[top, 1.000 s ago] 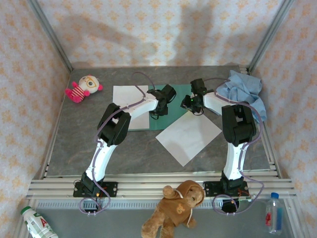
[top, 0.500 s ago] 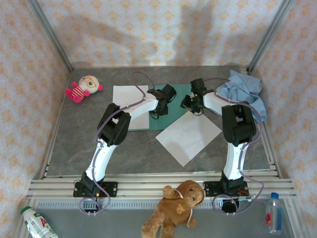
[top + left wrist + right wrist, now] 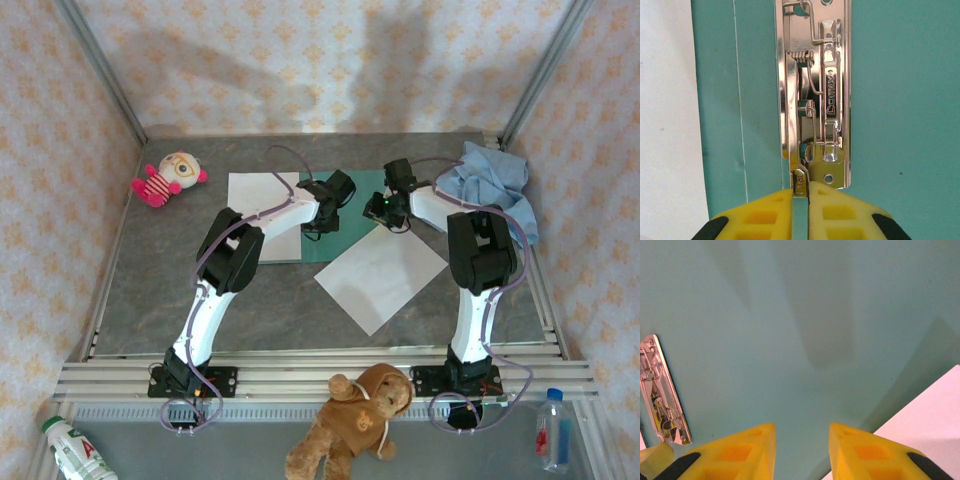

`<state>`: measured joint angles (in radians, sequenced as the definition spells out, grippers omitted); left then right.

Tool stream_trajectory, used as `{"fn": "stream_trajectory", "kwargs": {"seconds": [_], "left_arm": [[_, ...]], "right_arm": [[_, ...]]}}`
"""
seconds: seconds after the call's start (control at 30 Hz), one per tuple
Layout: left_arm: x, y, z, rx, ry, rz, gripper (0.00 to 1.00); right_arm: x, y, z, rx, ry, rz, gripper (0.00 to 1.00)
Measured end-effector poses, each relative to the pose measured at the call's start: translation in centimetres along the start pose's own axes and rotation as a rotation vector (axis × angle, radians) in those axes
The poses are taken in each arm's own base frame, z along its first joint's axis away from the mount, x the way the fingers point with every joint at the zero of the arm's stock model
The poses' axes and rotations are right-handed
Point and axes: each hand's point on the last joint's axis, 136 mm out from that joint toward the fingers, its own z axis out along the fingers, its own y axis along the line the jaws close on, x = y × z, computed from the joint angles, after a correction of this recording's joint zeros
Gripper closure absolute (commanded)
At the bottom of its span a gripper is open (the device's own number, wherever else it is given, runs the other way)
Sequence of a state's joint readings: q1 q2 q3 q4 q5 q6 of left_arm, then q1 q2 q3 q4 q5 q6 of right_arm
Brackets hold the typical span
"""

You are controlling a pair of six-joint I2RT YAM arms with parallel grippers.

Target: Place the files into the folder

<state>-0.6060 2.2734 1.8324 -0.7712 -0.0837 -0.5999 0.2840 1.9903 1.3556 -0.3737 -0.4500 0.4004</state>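
The teal-green folder [image 3: 362,186] lies open at the back middle of the table, a chrome spring clip [image 3: 815,100] on its inner leaf [image 3: 900,100]. My left gripper [image 3: 801,192] is shut on the clip's small "PUSH" tab [image 3: 799,181], its yellow fingertips [image 3: 775,205] pinching it from both sides. One white file [image 3: 255,190] lies on the folder's left leaf, its edge [image 3: 665,125] beside the spine fold. The other file [image 3: 380,275] lies skewed in front, overlapping the folder's near right corner [image 3: 935,410]. My right gripper [image 3: 802,432] hovers open over the bare right leaf [image 3: 790,340], nothing between its jaws.
A light blue cloth [image 3: 490,180] is bunched at the back right, close to the right arm. A pink doll [image 3: 165,178] lies at the back left. A teddy bear [image 3: 355,420] and two bottles [image 3: 75,450] [image 3: 550,430] sit off the table's near edge.
My left jaws have narrowed onto the clip's tab. Both arms have hardly moved.
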Motion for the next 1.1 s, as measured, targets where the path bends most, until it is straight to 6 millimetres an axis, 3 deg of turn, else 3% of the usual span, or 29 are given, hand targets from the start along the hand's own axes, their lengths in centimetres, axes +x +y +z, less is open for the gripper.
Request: {"fn": "stream_trajectory", "kwargs": {"seconds": [0.6, 1.1], "left_arm": [[-0.4, -0.4, 0.9, 0.043, -0.017, -0.054, 0.90], [-0.7, -0.3, 1.1, 0.068, -0.016, -0.069, 0.90]], "right_arm": [[1.1, -0.6, 1.1, 0.010, 0.027, 0.008, 0.67], [0.8, -0.3, 1.4, -0.013, 0.012, 0.012, 0.67]]}}
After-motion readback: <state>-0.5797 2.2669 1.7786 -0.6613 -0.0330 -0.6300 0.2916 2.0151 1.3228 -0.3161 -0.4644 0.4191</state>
